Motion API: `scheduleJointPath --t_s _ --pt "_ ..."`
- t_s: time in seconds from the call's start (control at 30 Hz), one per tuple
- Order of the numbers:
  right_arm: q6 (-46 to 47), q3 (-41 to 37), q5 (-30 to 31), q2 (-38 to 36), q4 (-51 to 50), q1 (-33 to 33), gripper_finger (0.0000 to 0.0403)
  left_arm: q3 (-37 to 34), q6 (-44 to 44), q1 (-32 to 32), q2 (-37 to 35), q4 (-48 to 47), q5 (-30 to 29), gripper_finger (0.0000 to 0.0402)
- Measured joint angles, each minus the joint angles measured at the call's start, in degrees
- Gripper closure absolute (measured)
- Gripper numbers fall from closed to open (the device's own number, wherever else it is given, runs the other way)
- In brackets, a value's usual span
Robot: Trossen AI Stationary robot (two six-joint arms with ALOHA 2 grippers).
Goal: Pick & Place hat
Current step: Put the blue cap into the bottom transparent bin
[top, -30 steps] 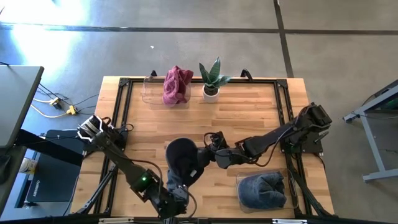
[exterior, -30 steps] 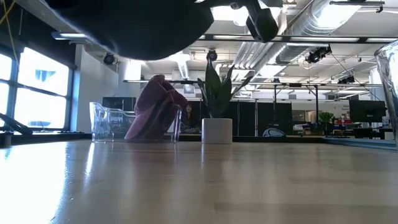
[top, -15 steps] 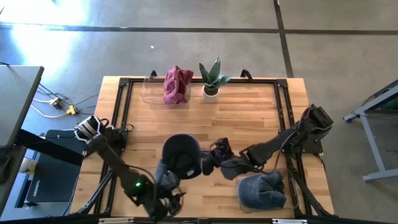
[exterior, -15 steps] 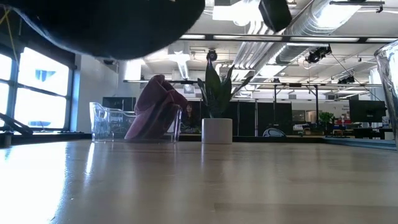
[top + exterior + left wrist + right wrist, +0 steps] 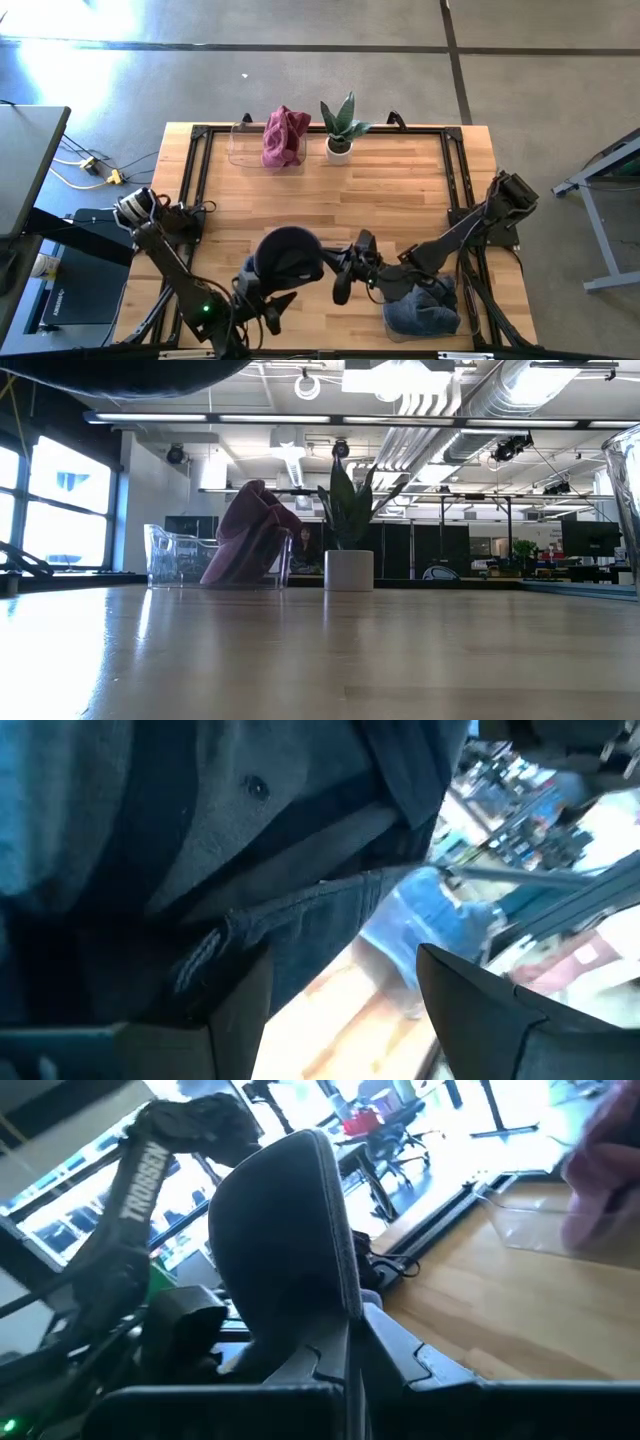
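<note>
The dark cap [image 5: 290, 255] hangs above the table [image 5: 400, 190], near its front edge and just beside the clear bin [image 5: 470, 318] holding a blue denim hat [image 5: 422, 305]. The right gripper [image 5: 345, 275] has its jaws clenched on the cap's brim, as the right wrist view shows, where the stiff curved peak [image 5: 300, 1250] rises from between the closed fingers. That pinch on the brim looks like the reason the cap stays aloft and roughly level. The left gripper [image 5: 268, 300] sits under the crown with jaws released and spread wide; in the left wrist view the crown's dark twill panels, stitched seams and top button [image 5: 258, 788] fill the frame, with nothing pinched between the fingers [image 5: 480, 1010]. I judge the cap is now carried by the right arm alone, ready to go toward the bin. Well apart from the cap, at the table's far edge, a soft crumpled maroon hat [image 5: 284, 135] sits in another clear bin, beside a stiff-leaved potted plant [image 5: 340, 125].
</note>
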Motion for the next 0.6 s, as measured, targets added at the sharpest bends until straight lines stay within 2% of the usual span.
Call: scheduleJointPath --t_s 0.1,0.27,0.43,0.6 --pt "-2.49 0.0 -1.02 0.0 0.78 0.01 0.0397 -0.22 1.85 -0.25 0.0 3.44 -0.94 0.0158" --pt "-4.24 0.0 -4.08 0.0 0.99 -0.91 0.0397 -0.24 20.66 0.58 0.02 15.13 1.95 0.0158" --pt "-2.85 0.0 -4.32 -0.02 -0.27 -2.03 0.0397 -0.24 44.33 3.2 0.02 30.59 12.12 0.0158" --pt "2.0 0.02 -7.62 0.0 -6.27 -3.12 0.0397 -0.24 57.64 7.17 0.02 38.68 20.78 0.0158"
